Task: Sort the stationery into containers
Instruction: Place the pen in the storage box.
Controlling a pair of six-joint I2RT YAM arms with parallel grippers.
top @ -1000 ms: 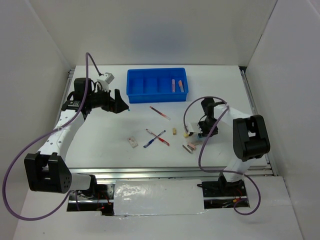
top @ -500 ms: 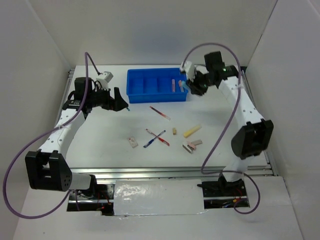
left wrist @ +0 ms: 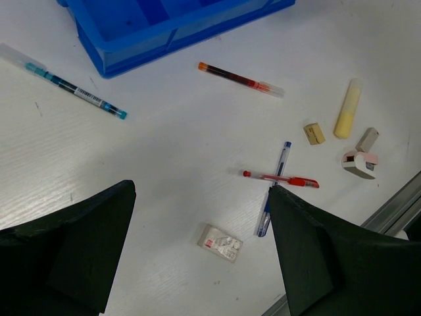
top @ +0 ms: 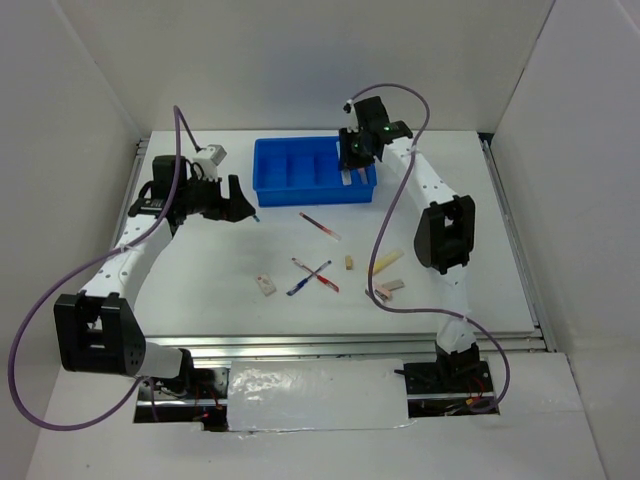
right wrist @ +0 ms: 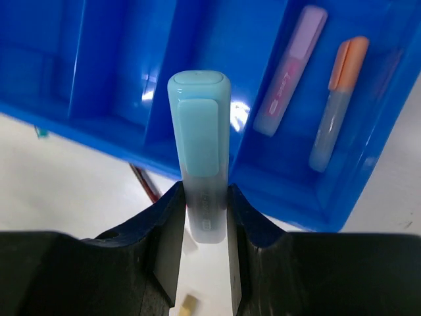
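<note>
My right gripper (right wrist: 204, 217) is shut on a light blue marker (right wrist: 200, 141) and holds it about level above the near wall of the blue tray (right wrist: 112, 59). In the top view it (top: 353, 156) hangs over the right end of the tray (top: 300, 171). A pink marker (right wrist: 289, 69) and an orange marker (right wrist: 339, 99) lie in the rightmost compartment. My left gripper (left wrist: 197, 257) is open and empty, high above a white eraser (left wrist: 220, 242); in the top view it (top: 243, 205) is left of the tray. Crossed red and blue pens (left wrist: 279, 179) lie on the table.
A teal pen (left wrist: 72, 89) lies by the tray's left corner and a red pen (left wrist: 240, 79) in front of the tray. A yellow marker (left wrist: 347, 108), a tan piece (left wrist: 314, 133) and small eraser blocks (left wrist: 360, 161) lie at the front right. White walls enclose the table.
My right arm has risen from the table's front right and swung back and left to the tray's right end with the light blue marker. The left arm has barely moved.
</note>
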